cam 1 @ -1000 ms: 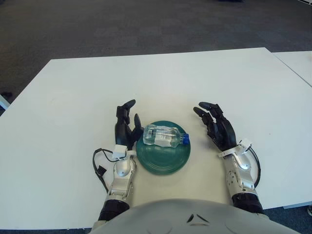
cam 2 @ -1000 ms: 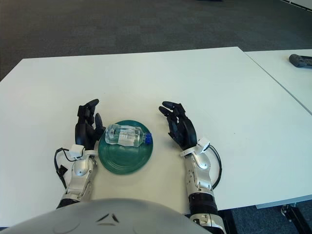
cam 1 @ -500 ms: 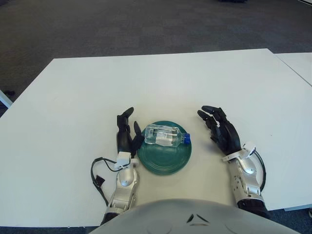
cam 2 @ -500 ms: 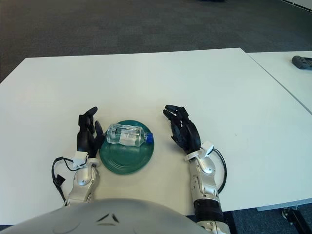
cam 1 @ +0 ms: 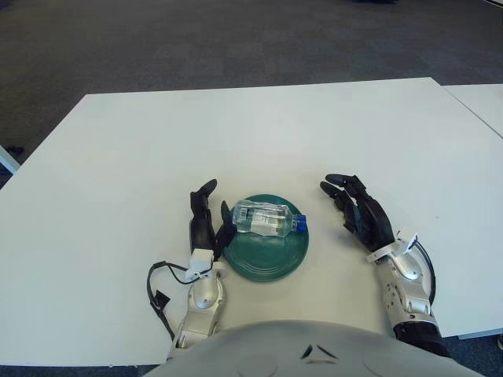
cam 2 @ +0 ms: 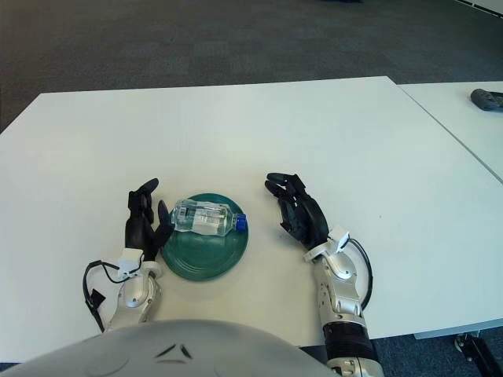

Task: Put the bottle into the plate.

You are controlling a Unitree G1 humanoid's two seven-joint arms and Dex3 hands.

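Both hands are empty, fingers loosely spread: the left hand just beside the round dark-green plate, the right hand apart on the white counter. The clear plastic bottle with a blue cap lies on its side across the plate's far half. Best now is a slow, straight retreat, avoiding the rim. Since a second ago both arms have come down a little; the bottle hasn't moved.
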